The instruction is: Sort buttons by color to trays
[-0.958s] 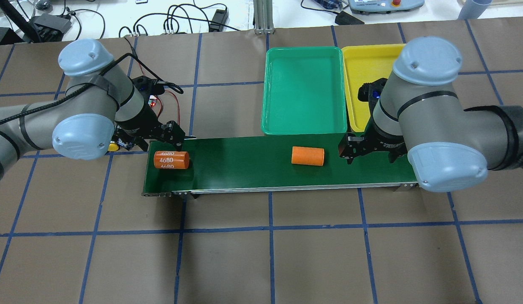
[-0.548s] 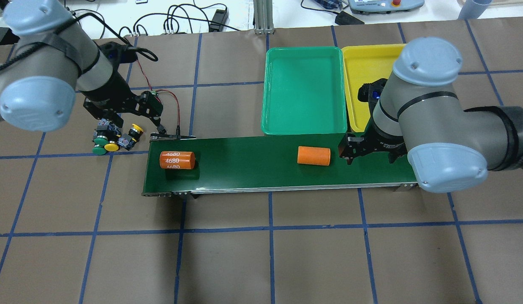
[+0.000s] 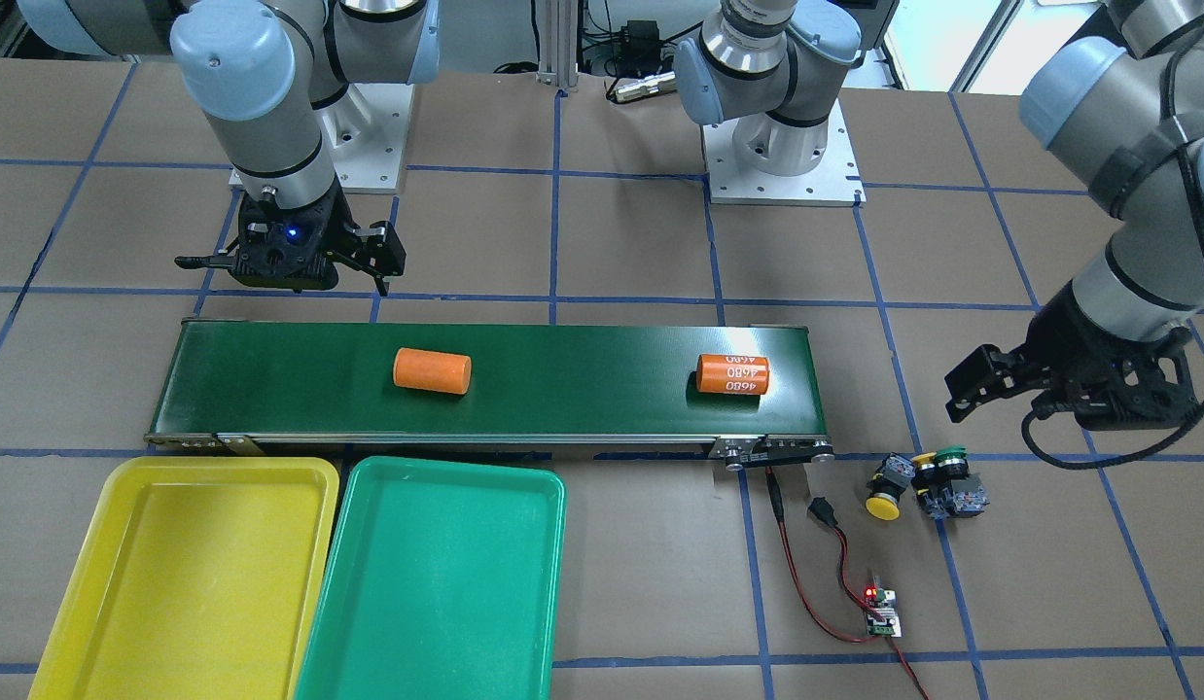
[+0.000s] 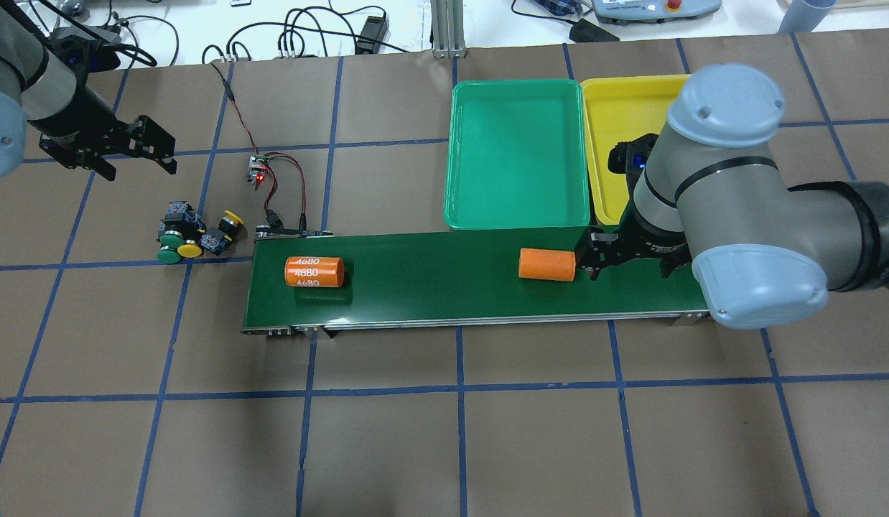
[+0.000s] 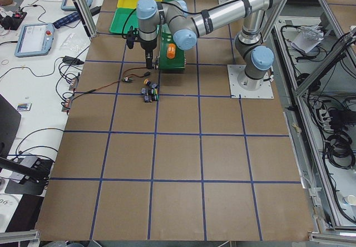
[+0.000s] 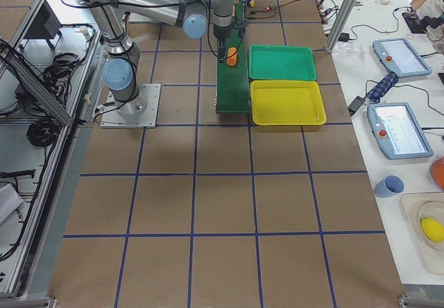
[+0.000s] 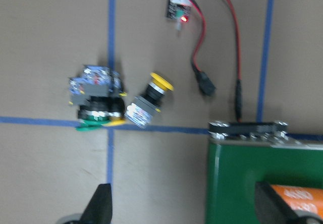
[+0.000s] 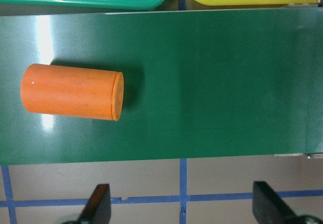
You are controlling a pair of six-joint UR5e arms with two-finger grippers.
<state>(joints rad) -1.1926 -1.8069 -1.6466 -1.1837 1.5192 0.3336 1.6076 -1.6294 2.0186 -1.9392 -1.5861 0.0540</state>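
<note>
The buttons lie in a tight cluster on the brown table, just left of the belt's left end. Yellow caps and a green cap show. They also show in the front view and the left wrist view. My left gripper is open and empty, raised behind and left of the cluster. My right gripper is open and empty over the belt's right end. The green tray and the yellow tray stand side by side behind the belt, with nothing in them.
A dark-green conveyor belt carries an orange cylinder marked 4680 at its left and a plain orange cylinder just left of my right gripper. A small circuit board with red wires lies behind the belt's left end.
My left arm has swung from the belt's left end up and away to the far left, uncovering the buttons. Both orange cylinders have moved right along the belt. The right arm has not moved.
</note>
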